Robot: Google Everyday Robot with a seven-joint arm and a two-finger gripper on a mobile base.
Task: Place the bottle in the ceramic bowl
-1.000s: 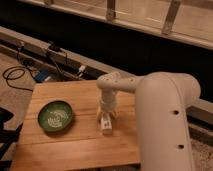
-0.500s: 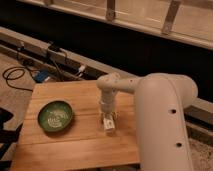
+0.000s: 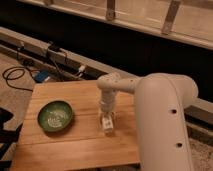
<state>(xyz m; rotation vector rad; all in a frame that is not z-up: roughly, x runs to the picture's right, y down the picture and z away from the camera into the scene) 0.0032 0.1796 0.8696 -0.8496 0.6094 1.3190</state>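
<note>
The green ceramic bowl [image 3: 55, 116] sits on the left part of the wooden table [image 3: 75, 145], with a whitish speckled centre and nothing in it. My white arm reaches in from the right and points straight down over the table's right half. The gripper [image 3: 107, 123] is low at the table surface, right of the bowl. The small white bottle [image 3: 106, 125] stands between its fingers with its base about at the table surface.
Black cables [image 3: 15, 75] and a blue object [image 3: 41, 76] lie on the floor behind the table's left side. A dark wall with a metal rail [image 3: 150, 22] runs along the back. My arm's large white shoulder [image 3: 165, 125] covers the table's right edge.
The gripper and bottle stay at nearly the same spot right of the bowl; the wrist seems to sit slightly lower. The bowl has not moved.
</note>
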